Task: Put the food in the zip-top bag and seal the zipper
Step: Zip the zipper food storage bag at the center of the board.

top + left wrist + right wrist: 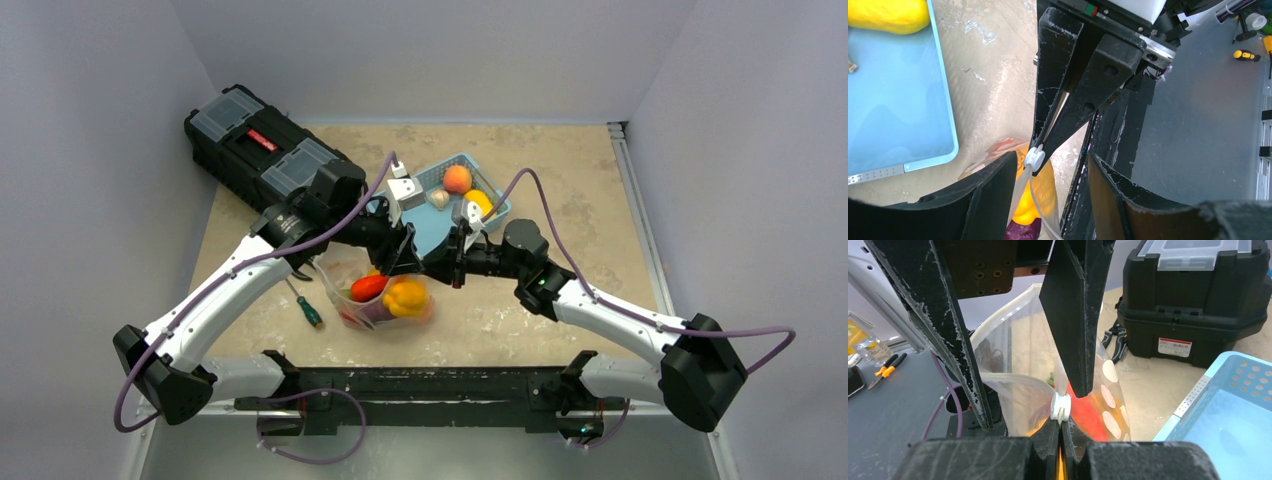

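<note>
Left tool (1051,156): spread wide, its fingers straddling the raised mouth edge of the zip-top bag (352,300) and pinching nothing.
Bag: sits mid-counter toward the near edge with its mouth gaping. Red, yellow and purple food (405,297) is inside.
Right tool (1061,424): pressed together on the small white slider (1060,407) of the zipper (1013,377).
Step in hand: apparently running the slider along the strip; the pictures do not show which way.
Doing it well: the left tool should close on the bag's edge just beside the slider as an anchor. The right tool then pulls straight along the strip, keeping the floppy film taut so it cannot bunch.
Risk: the grip on the slider is narrow and could slip, and food riding high could foul the closure.
Left to do: a peach-coloured piece (457,178) and a yellow piece (478,203) lie in the basket (430,228), so filling looks unfinished.
Counter (560,190): mottled beige, stone-look.
Far-left corner: a black toolbox (260,145) with clear lid panels.
Toward the left edge: a green-handled screwdriver (308,308), just beside the bag.
Far edge, middle: the light blue basket, close behind both tools.
Room: plain pale walls on three sides.
</note>
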You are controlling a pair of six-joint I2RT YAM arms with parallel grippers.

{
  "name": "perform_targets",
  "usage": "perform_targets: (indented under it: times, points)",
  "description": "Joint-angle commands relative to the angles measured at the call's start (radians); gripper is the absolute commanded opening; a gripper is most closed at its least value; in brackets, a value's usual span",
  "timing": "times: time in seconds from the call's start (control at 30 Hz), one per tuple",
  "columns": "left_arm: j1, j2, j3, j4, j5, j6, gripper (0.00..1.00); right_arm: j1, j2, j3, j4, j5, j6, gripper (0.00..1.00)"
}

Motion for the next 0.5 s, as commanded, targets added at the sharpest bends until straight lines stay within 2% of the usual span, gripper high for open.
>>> perform_targets:
  times: [0.0, 0.17, 0.27, 0.47]
  points:
    - [0.005, 0.002, 0.035, 0.01, 0.032, 0.014, 0.55, -0.003, -0.037, 0.012, 0.024, 0.013, -0.013, 0.0]
    - [0.012, 0.024, 0.045, 0.022, 0.047, 0.0, 0.58, -0.003, -0.027, 0.016, 0.023, -0.01, -0.021, 0.0]
    - [0.019, 0.029, 0.041, 0.018, 0.058, 0.003, 0.56, -0.003, -0.027, 0.013, 0.036, -0.003, -0.011, 0.0]
    - [0.026, 0.031, 0.033, 0.003, 0.06, 0.011, 0.25, -0.003, -0.026, -0.004, 0.069, 0.029, 0.022, 0.0]
